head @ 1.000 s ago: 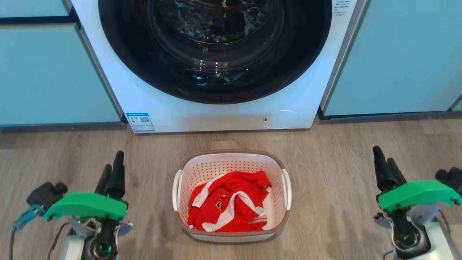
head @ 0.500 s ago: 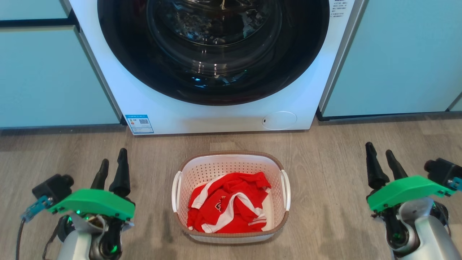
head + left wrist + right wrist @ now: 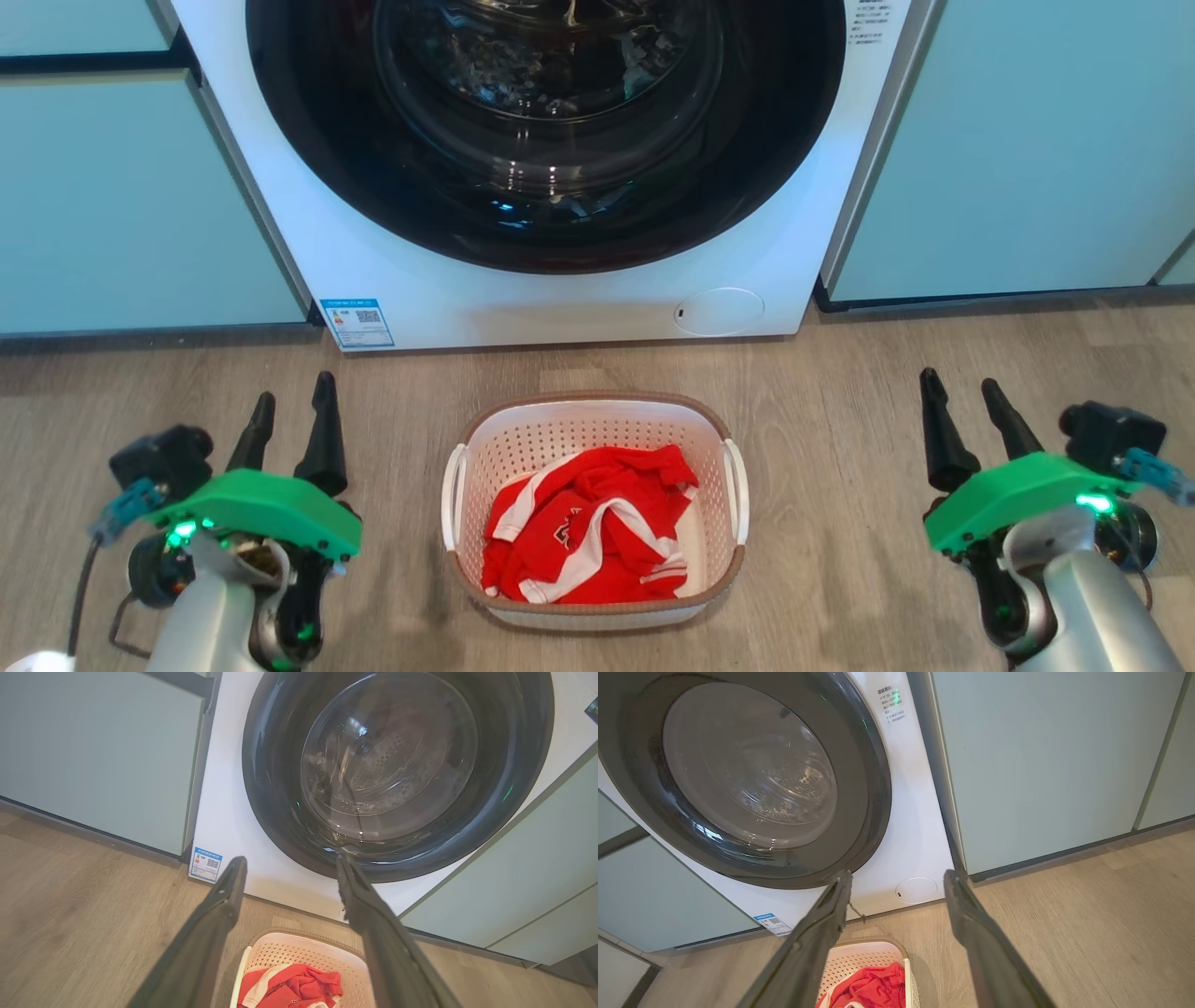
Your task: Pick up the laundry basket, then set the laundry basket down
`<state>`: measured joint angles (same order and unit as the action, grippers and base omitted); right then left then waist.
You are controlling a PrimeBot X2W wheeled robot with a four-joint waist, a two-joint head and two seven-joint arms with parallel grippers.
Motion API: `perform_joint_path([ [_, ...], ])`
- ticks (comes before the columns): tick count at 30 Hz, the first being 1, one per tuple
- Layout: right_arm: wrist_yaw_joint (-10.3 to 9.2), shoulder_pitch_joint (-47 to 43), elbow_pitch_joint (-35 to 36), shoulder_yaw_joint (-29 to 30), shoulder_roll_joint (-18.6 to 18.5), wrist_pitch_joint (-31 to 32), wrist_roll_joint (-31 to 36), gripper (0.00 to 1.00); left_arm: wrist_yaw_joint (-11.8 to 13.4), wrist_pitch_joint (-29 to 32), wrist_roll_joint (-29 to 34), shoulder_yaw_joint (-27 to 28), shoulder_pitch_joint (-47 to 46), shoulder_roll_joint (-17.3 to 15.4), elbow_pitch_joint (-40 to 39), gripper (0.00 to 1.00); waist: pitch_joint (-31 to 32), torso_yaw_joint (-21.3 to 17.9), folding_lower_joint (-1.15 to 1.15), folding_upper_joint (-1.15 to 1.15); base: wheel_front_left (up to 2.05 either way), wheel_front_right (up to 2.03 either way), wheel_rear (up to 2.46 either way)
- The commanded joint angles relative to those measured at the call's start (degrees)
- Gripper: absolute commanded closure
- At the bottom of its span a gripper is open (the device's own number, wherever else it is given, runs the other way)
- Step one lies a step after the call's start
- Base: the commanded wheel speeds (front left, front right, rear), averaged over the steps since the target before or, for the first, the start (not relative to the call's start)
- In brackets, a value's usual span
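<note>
The laundry basket (image 3: 595, 418) stands on the wooden floor in front of the washing machine: white, perforated, brown rim, white handles on both sides. A red and white garment (image 3: 588, 532) lies in it. The basket also shows low in the left wrist view (image 3: 303, 956) and in the right wrist view (image 3: 864, 956). My left gripper (image 3: 291, 399) hovers well left of the basket, open and empty. My right gripper (image 3: 960, 383) hovers well right of it, open and empty. In each wrist view the two dark fingers (image 3: 219, 914) (image 3: 971, 924) stand wide apart.
A white front-loading washing machine (image 3: 551, 280) with a dark round door rises just behind the basket. Pale green cabinet fronts (image 3: 131, 196) flank it on both sides. Wooden floor (image 3: 840, 448) lies between each gripper and the basket.
Both grippers have turned so their fingers now show apart, and both arms have drawn slightly inward toward the basket. The basket has stayed put; the camera has shifted a little.
</note>
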<state>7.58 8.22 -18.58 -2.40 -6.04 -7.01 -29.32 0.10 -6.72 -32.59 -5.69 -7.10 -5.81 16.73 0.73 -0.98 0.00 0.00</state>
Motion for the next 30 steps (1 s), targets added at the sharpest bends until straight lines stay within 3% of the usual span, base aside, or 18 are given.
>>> perform_joint_path([
  [1, -0.06, 3.41, 1.57, -1.25, -1.33, -0.95, 2.02, 0.00, 0.43, -0.74, 2.00, 0.76, -3.51, -1.48, -1.49, 0.00, 0.01, -0.02, 0.00, 0.00, 0.00, 0.00, 0.00],
  [30, -0.08, 3.95, -0.25, -5.33, -1.73, -5.65, 18.77, 0.00, 4.83, -2.44, 16.95, -0.26, -4.11, -2.10, -0.42, 0.00, 0.55, -0.74, 0.00, 0.00, 0.00, 0.00, 0.00],
])
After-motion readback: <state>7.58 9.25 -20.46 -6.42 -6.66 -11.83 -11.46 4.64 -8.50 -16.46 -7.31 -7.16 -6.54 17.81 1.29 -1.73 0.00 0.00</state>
